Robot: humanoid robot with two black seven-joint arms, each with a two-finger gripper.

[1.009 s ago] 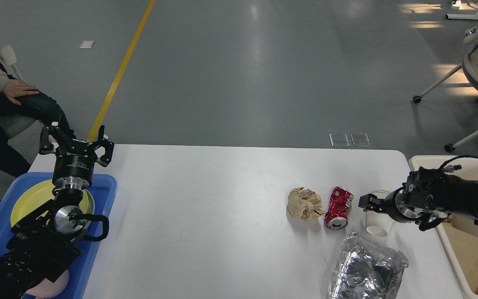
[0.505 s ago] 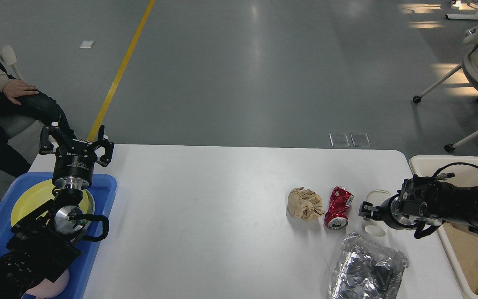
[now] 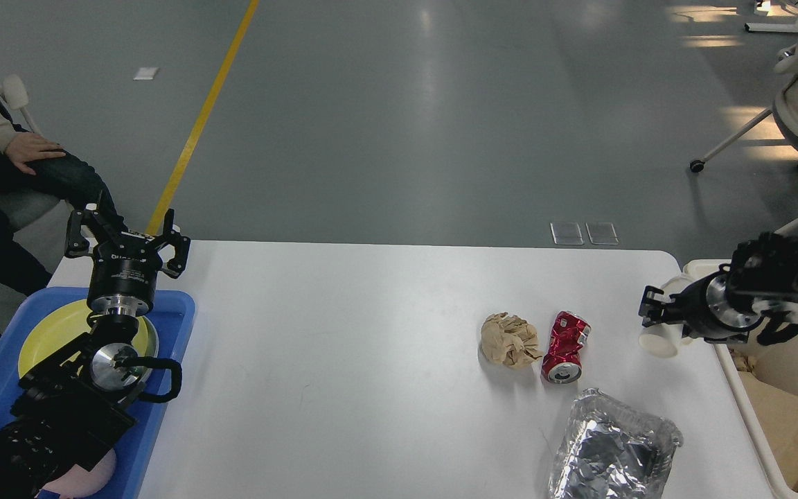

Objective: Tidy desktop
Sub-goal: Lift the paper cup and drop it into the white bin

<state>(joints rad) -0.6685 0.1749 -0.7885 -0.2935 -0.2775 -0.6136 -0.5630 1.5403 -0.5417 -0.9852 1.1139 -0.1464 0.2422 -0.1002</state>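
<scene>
Clamping a white paper cup (image 3: 659,339) tilted above the right edge of the desktop (image 3: 371,360), the right gripper (image 3: 650,312) has the cream bin (image 3: 738,378) just to its right, while the left gripper (image 3: 125,232) hangs spread far off.

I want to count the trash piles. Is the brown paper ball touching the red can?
Touching. In the head view, the lower right edge of the crumpled brown paper ball meets the crushed red can.
</scene>
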